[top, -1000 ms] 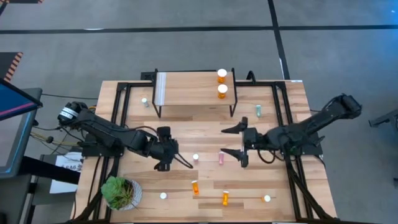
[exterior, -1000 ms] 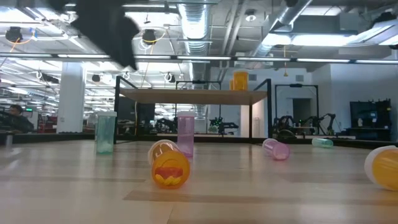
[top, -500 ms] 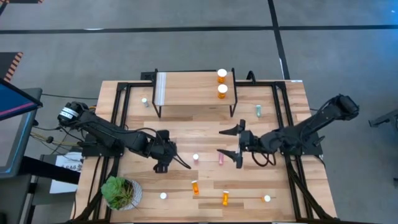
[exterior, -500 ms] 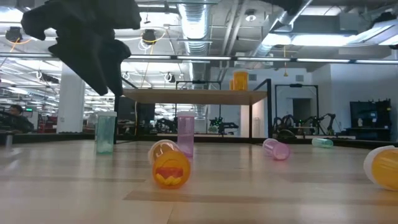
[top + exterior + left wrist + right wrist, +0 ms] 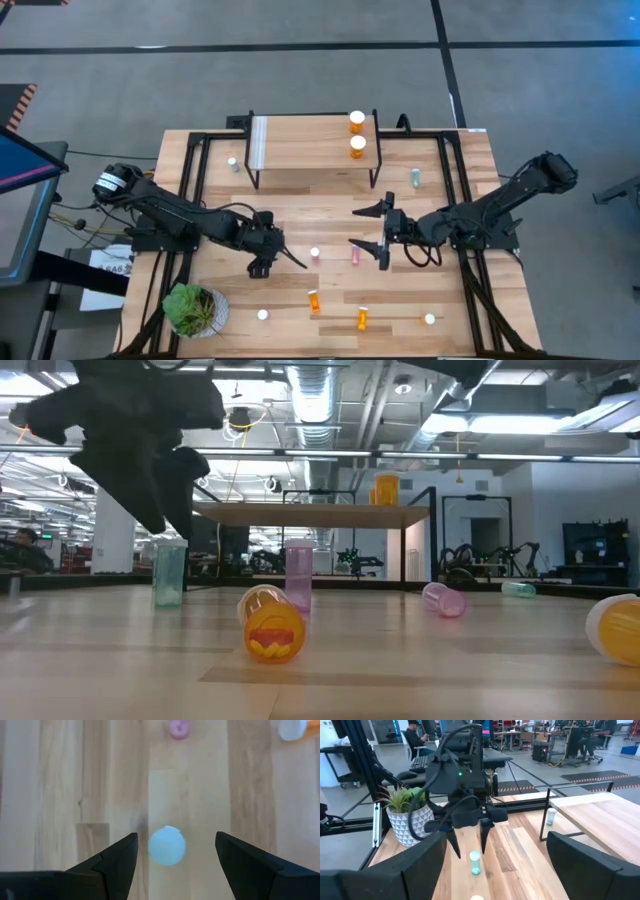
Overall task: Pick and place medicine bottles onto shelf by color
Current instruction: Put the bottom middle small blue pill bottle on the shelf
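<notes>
A grey concrete floor (image 5: 300,80) with dark seam lines surrounds the light wooden plank tabletop (image 5: 330,215), which sits in a black metal frame (image 5: 190,170). Beyond the table's left edge stands a blue-screened monitor (image 5: 20,165). The low view looks into a large open workshop: silver ventilation ducts (image 5: 315,395) and long fluorescent strip lights (image 5: 520,422) hang from an exposed ceiling, a white square pillar (image 5: 112,515) rises at the left, and a dark doorway (image 5: 485,535) shows at the far wall. The right wrist view shows desks with dark equipment (image 5: 555,742) and a seated person (image 5: 417,737) at work
</notes>
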`<control>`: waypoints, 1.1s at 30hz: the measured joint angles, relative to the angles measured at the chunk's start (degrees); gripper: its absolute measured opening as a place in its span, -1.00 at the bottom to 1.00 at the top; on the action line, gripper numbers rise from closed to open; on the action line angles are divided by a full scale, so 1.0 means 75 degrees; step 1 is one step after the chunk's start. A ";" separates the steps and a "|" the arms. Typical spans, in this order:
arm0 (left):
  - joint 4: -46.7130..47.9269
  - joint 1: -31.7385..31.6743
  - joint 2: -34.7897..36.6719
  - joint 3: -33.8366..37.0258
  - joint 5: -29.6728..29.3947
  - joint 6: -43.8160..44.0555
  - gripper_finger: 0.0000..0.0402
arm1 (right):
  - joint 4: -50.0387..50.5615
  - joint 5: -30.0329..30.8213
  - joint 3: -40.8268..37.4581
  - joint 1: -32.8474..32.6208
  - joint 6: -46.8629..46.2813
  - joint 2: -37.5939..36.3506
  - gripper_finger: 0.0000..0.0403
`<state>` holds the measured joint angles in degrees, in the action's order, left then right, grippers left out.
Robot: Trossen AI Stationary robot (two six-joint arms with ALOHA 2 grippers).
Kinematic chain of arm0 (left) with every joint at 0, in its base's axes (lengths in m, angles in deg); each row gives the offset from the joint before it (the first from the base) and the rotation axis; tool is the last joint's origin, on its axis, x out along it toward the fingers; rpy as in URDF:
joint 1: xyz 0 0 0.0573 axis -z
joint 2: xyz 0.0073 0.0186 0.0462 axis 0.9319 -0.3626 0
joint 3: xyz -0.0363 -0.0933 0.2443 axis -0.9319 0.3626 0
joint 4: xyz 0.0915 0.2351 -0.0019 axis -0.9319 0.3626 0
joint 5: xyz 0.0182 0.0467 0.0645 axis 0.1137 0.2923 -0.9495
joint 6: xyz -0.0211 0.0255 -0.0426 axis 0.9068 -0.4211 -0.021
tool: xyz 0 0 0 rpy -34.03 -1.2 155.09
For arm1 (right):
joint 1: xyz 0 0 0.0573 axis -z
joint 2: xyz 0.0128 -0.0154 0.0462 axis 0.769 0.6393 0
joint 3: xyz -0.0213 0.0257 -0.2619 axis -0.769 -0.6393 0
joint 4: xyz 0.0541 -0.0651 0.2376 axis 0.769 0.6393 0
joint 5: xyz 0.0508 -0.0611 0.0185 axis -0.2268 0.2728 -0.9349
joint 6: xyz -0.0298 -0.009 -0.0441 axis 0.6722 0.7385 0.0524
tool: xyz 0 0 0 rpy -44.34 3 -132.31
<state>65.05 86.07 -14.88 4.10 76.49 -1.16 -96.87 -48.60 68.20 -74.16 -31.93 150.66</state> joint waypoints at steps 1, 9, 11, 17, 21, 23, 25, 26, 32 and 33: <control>0.0005 -0.0024 0.0000 0.0003 -0.0001 0.0004 0.26 | 0.0006 0.0000 0.0000 0.0000 -0.0003 0.0000 0.80; -0.0018 -0.0092 0.0000 0.0003 0.0002 -0.0057 0.19 | 0.0021 -0.0003 0.0000 0.0000 -0.0059 0.0000 0.80; -0.0017 -0.0092 0.0000 0.0003 0.0002 -0.0063 0.11 | 0.0021 -0.0003 0.0000 0.0000 -0.0059 0.0000 0.80; -0.0020 -0.0089 0.0000 0.0003 0.0007 -0.0027 -0.11 | 0.0031 -0.0003 0.0000 0.0000 -0.0059 0.0000 0.81; -0.0020 -0.0089 0.0000 0.0003 0.0022 0.0012 -0.12 | 0.0073 -0.0006 0.0000 0.0000 -0.0064 0.0000 0.81; -0.0020 -0.0089 0.0000 0.0003 0.0025 0.0015 -0.09 | 0.0076 -0.0006 0.0000 0.0000 -0.0067 0.0000 0.81; -0.0042 -0.0089 0.0000 0.0017 0.0025 0.0019 -0.04 | 0.0080 -0.0006 0.0000 0.0000 -0.0067 0.0000 0.81; -0.0112 -0.0089 0.0000 0.0069 0.0025 0.0041 -0.02 | 0.0089 -0.0006 0.0000 0.0000 -0.0067 0.0000 0.81; -0.0348 -0.0089 0.0000 0.0497 0.0014 0.0239 0.15 | 0.0172 -0.0006 0.0000 0.0005 -0.0113 0.0000 0.81; -0.0350 -0.0089 -0.0002 0.0534 0.0015 0.0278 0.17 | 0.0169 -0.0009 0.0000 0.0007 -0.0114 0.0000 0.81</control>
<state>62.42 85.40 -14.89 8.11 76.60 0.92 -95.60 -48.67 68.20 -74.11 -32.78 150.66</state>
